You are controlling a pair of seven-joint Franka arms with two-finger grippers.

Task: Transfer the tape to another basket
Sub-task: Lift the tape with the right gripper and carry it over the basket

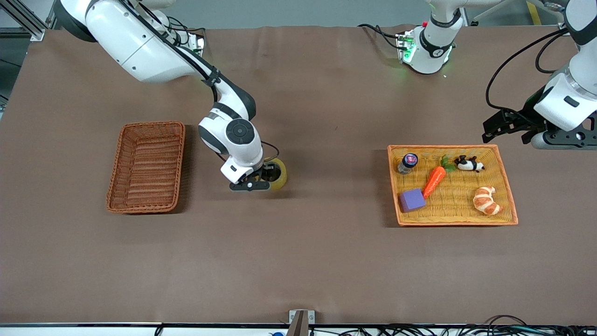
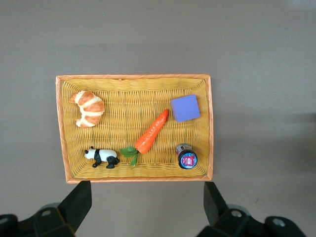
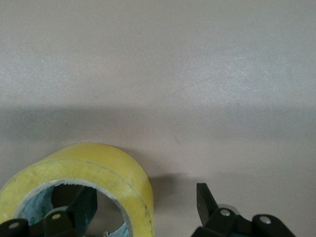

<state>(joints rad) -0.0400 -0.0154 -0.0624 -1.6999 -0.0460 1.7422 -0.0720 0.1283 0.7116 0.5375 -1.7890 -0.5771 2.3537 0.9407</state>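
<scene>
Brown table (image 1: 326, 261), frame centre: tape (image 1: 279, 174) seen flat, core axis vertical, straddled by right gripper (image 1: 261, 179), one finger (image 3: 81, 210) inside, not clamped. Basket (image 1: 146, 166) noted beside. Left gripper (image 1: 506, 128), spread, held above tray (image 1: 510, 205).

My bench (image 1: 326, 261) is covered edge to edge by a brown matte sheet, faintly creased near the end where my bases stand. Lighting is even and diffuse, with soft shadows. Along the edge nearest the front camera runs a pale strip with a small metal bracket (image 1: 301, 317) at its middle and black cables (image 1: 466, 330) bunched below. Grey floor (image 1: 298, 13) shows above the bench; an aluminium frame rail (image 1: 25, 21) stands at one corner.
</scene>
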